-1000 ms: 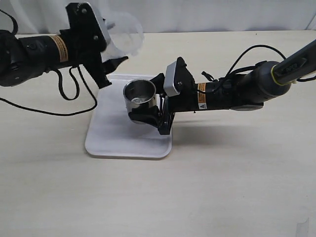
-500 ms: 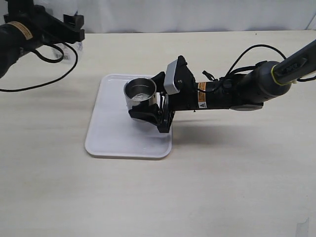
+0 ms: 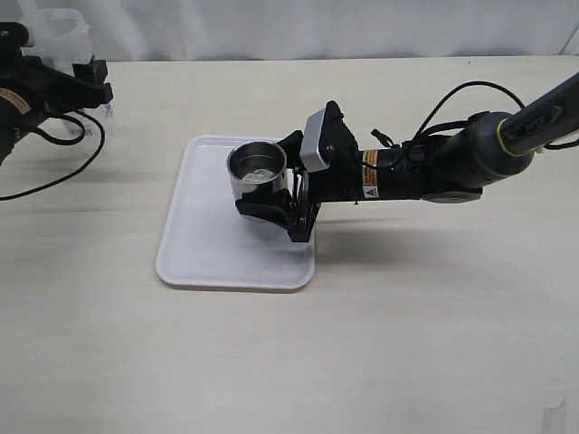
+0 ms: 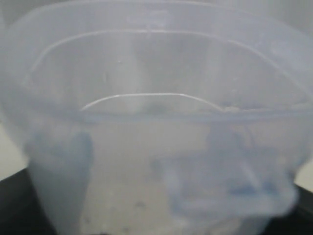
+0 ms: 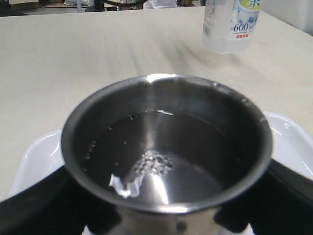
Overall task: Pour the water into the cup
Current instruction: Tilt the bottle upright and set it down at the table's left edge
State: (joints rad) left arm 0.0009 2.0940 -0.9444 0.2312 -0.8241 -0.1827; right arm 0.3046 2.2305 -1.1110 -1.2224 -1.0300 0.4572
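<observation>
Water [image 5: 159,164] pouring is judged complete. Far left of the cup [image 3: 256,172], the left gripper [image 3: 77,86] has swung away from above it within the last second. It is clamped on the container [image 3: 61,32], which now stands upright. The cup holds a shallow, bubbled pool of water. It is unmoved over the tray [image 3: 204,253], with the right gripper [image 3: 271,206] closed around its base.

The right tool [image 3: 270,204] clasps the cup [image 3: 257,172] over the white tray [image 3: 204,253].
</observation>
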